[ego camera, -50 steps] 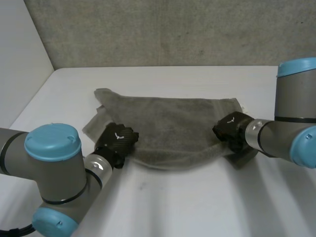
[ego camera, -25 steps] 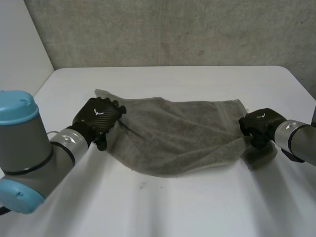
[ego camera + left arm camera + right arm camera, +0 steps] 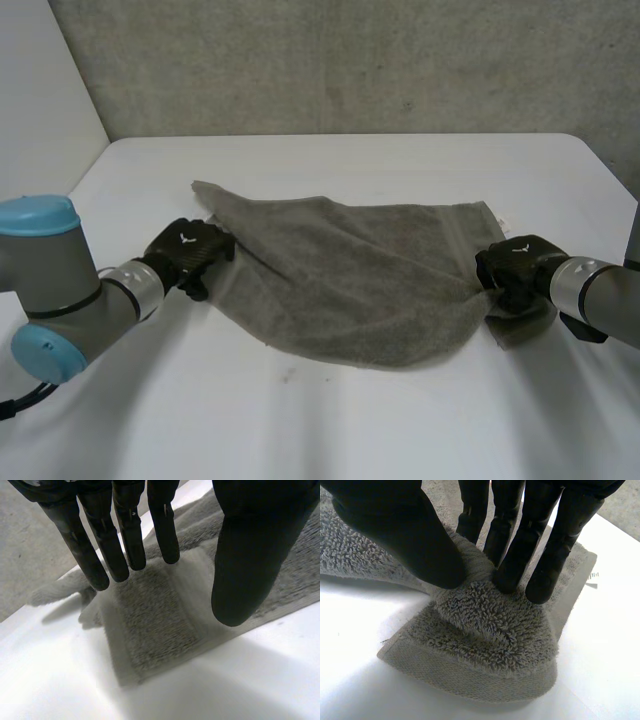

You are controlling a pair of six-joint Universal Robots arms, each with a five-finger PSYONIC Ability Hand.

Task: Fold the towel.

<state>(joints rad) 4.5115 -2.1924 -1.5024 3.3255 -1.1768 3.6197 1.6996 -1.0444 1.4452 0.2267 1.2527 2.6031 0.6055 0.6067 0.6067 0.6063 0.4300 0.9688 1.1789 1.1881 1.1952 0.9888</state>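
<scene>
Draws left hand [image 3: 187,250] back over towel's [image 3: 350,280] left corner, fingers straight, thumb apart | pinches bunched right edge between right hand's [image 3: 515,265] thumb and fingers

Soft, dim light from above; the towel [image 3: 350,280] casts a faint shadow on the white, glare-bright table [image 3: 400,160].

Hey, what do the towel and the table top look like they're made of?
The towel looks like grey terry cloth, probably cotton: a looped, fuzzy pile covers its face, with a flatter woven band along the edge, and the finish is matte. The table is a smooth, hard white surface, perhaps laminate or painted board; the look leaves that open.
</scene>
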